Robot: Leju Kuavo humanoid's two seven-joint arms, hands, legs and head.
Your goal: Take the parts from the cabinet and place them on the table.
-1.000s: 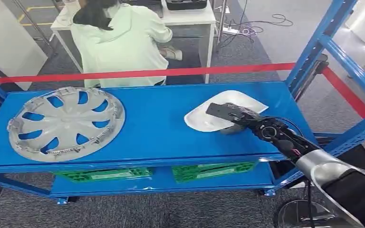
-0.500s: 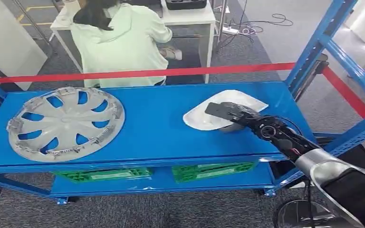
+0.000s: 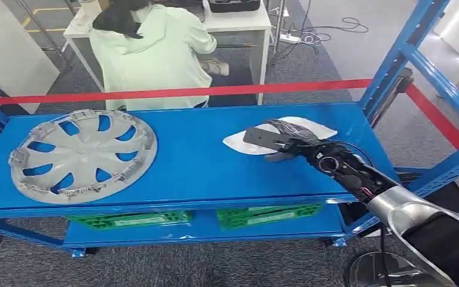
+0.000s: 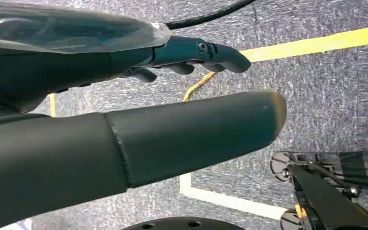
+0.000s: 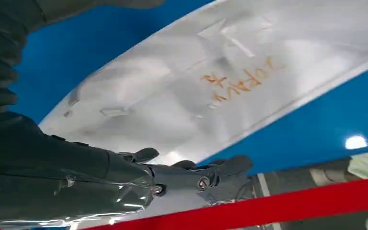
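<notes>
Dark fingers of the right robot hand (image 3: pixel 287 142) lay on the white part (image 3: pixel 311 127), a pale shell-shaped moulding on the right end of the blue shelf (image 3: pixel 203 161). From the head view the hand reached in over the part from the near side, with the thumb down near the near edge. In the right wrist view the right robot hand (image 5: pixel 172 175) showed its fingers (image 5: pixel 230 165) curled against the underside edge of the part (image 5: pixel 211 91), which bore orange handwriting; the hand appeared to be gripping it, and the part sat tilted, its near edge raised off the shelf surface.

The left robot hand (image 4: pixel 187 62) hung over the grey carpet with its fingers apart and nothing in it.

Well apart from the white part, on the left end of the same shelf, lay a grey hubcap (image 3: pixel 82 155), flat and face down. Green crates (image 3: pixel 263 214) sat on the lower shelf. Behind the rack ran a red barrier tape (image 3: pixel 185 91), and beyond it a person in a pale green top (image 3: pixel 155 54) sat at a white desk (image 3: pixel 239 25).
</notes>
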